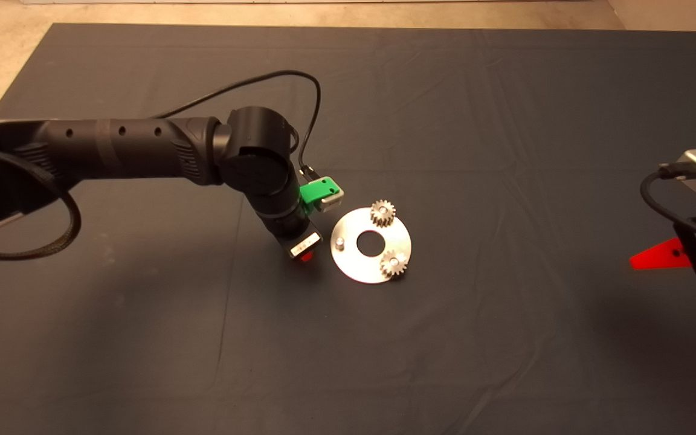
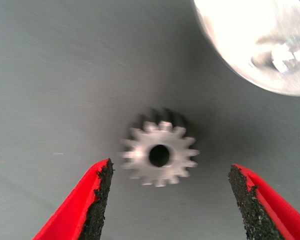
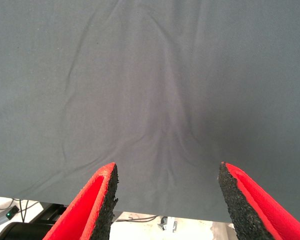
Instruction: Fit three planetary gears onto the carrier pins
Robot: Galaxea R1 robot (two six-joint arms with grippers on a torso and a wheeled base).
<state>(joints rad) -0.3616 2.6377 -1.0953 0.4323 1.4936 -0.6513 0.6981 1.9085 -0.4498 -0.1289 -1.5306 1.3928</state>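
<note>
Your left claw is part open, empty, straddling the third gear beside the disc. Off-centre closing could tip the gear.

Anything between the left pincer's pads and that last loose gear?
No. In the left wrist view only bare mat separates the open left pincer from the loose gear, centred between them.

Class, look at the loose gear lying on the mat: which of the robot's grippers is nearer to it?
Left. The left gripper hangs directly over the loose gear, fingers open on either side. The right gripper waits open at the mat's right edge, far off.
</note>
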